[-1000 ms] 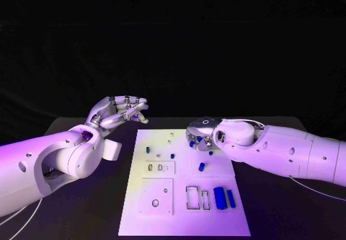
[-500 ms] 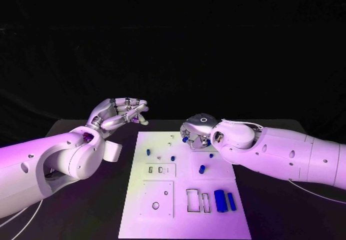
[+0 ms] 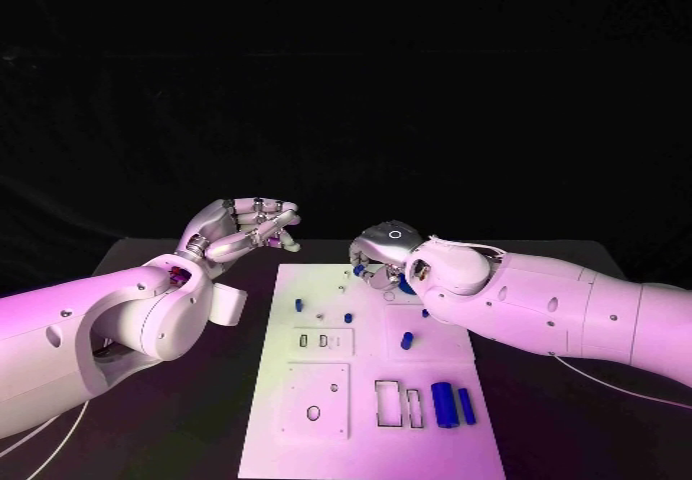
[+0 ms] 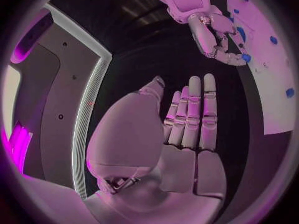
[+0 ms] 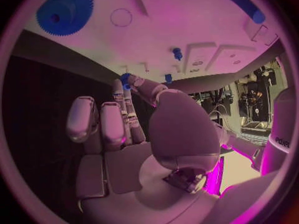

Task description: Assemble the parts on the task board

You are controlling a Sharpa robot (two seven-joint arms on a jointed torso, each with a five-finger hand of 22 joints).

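Observation:
The white task board (image 3: pixel 368 400) lies in the middle of the black table. My right hand (image 3: pixel 384 260) hovers over its far end and pinches a small blue part (image 5: pixel 126 79) between thumb and a fingertip; the same blue part (image 4: pixel 247 58) sits at that hand's fingertips in the left wrist view. My left hand (image 3: pixel 245 228) is raised off the board's far left corner, fingers partly curled side by side (image 4: pixel 190 119), holding nothing. Small blue pegs (image 3: pixel 299 304) (image 3: pixel 348 317) (image 3: pixel 407 341) lie on the board. Two longer blue pieces (image 3: pixel 443 403) lie near its right front.
A blue gear (image 5: pixel 65 10) lies on the board (image 5: pixel 187 30) under my right hand. The board has rectangular slots (image 3: pixel 387 401) and a plate with round holes (image 3: pixel 315 400) near the front. Black tabletop (image 3: pixel 577 440) lies open on both sides of the board.
My right hand has moved toward the board's far left part, carrying the small blue part. The left hand has stayed almost where it was.

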